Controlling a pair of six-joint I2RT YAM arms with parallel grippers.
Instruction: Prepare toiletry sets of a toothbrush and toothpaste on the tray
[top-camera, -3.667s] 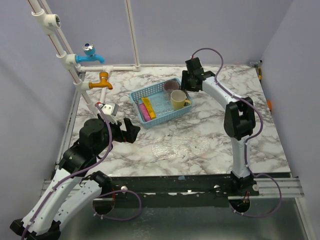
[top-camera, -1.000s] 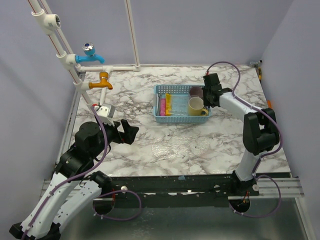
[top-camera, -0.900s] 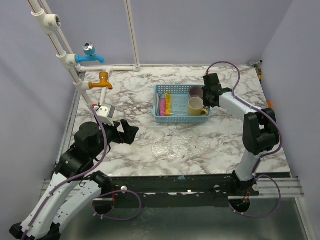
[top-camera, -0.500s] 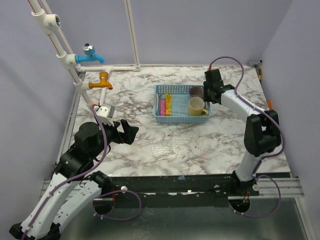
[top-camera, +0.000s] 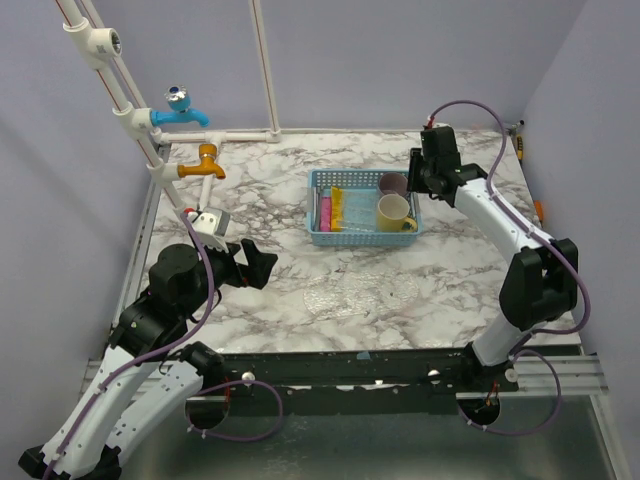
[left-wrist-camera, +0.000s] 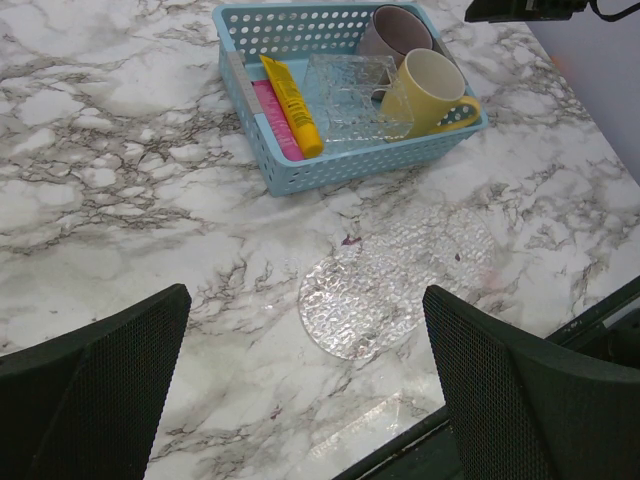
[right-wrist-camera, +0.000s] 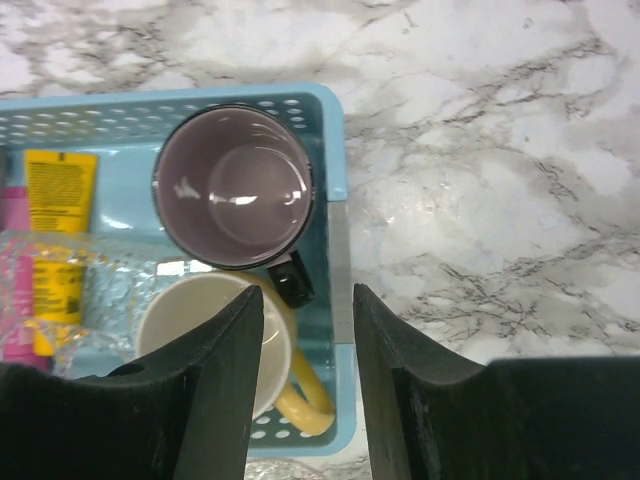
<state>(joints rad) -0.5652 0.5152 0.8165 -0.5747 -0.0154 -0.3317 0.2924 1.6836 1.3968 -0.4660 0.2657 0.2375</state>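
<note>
A blue basket (top-camera: 360, 237) holds the yellow toothpaste (top-camera: 338, 208) and the pink toothpaste (top-camera: 325, 212) side by side at its left end. A mauve cup (top-camera: 393, 185) and a cream mug (top-camera: 392, 212) stand at its right end. The left wrist view shows the yellow tube (left-wrist-camera: 292, 105) and the pink tube (left-wrist-camera: 275, 120). No toothbrush shows. My right gripper (top-camera: 425, 180) is open and empty above the basket's right wall (right-wrist-camera: 338, 160), next to the mauve cup (right-wrist-camera: 232, 185). My left gripper (top-camera: 255, 262) is open and empty, well to the left of the basket.
A clear oblong textured tray (top-camera: 360, 292) lies on the marble in front of the basket. A clear square piece (left-wrist-camera: 355, 95) sits in the basket between the tubes and the mug. White pipes with a blue tap (top-camera: 185, 110) and an orange tap (top-camera: 205, 160) stand at the back left.
The basket went from a tilted spot left of centre to its place further right. In the last second my right gripper rose and drew back from its right end; the basket stayed put.
</note>
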